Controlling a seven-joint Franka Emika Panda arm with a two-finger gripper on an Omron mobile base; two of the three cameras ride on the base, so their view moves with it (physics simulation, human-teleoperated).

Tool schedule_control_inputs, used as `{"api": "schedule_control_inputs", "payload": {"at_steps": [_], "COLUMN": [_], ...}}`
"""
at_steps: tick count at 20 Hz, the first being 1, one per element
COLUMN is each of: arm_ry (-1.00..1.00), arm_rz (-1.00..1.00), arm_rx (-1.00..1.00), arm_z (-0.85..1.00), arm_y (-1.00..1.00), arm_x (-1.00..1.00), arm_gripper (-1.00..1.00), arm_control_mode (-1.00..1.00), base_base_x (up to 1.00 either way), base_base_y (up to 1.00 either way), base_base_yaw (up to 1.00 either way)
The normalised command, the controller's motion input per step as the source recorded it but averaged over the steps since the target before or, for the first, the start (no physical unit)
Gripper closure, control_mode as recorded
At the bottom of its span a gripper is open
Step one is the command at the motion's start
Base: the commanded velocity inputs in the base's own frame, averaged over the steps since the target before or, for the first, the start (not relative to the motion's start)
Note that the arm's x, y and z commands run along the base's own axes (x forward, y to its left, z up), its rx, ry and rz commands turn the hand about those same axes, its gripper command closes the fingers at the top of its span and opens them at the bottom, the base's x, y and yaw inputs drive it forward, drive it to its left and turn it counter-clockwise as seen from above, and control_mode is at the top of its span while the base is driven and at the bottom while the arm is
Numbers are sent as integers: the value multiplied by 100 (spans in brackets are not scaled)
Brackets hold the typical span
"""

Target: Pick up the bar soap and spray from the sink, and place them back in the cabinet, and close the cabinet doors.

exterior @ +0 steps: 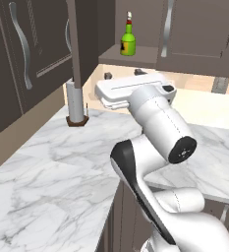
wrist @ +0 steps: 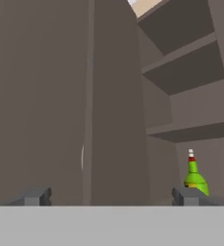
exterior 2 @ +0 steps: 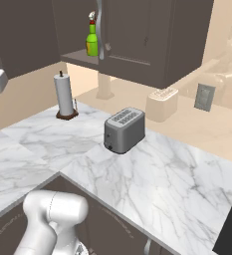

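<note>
A paper towel roll (exterior 2: 64,95) stands upright on a brown base at ten o'clock on the marble counter (exterior 2: 152,169). A grey toaster (exterior 2: 124,130) sits centre; at two o'clock, its reflection in the shiny backsplash near a wall outlet (exterior 2: 204,97).

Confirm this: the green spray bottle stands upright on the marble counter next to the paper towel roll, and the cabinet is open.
Not quite. The spray bottle stands upright on the bottom shelf of the open cabinet, not on the counter. Both base views show it there, above the paper towel roll. The rest holds.
</note>
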Motion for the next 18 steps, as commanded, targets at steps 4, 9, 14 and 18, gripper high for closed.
{"api": "schedule_control_inputs", "payload": {"at_steps": [4, 9, 14, 18], "arm_ry": [0, 0, 0, 0], "arm_rz": [0, 0, 0, 0], "arm_rx": [-3, -3, -2, 0], "arm_z": [-4, -4, -5, -4], "arm_y": [24, 20, 15, 11], "arm_x": [18, 25, 24, 24], "arm_gripper": [-100, -100, -100, -100], "arm_control_mode": [-100, -100, -100, -100], "base_base_x": [0, 0, 0, 0], "base_base_y": [0, 0, 0, 0], "base_base_yaw": [0, 0, 0, 0]}}
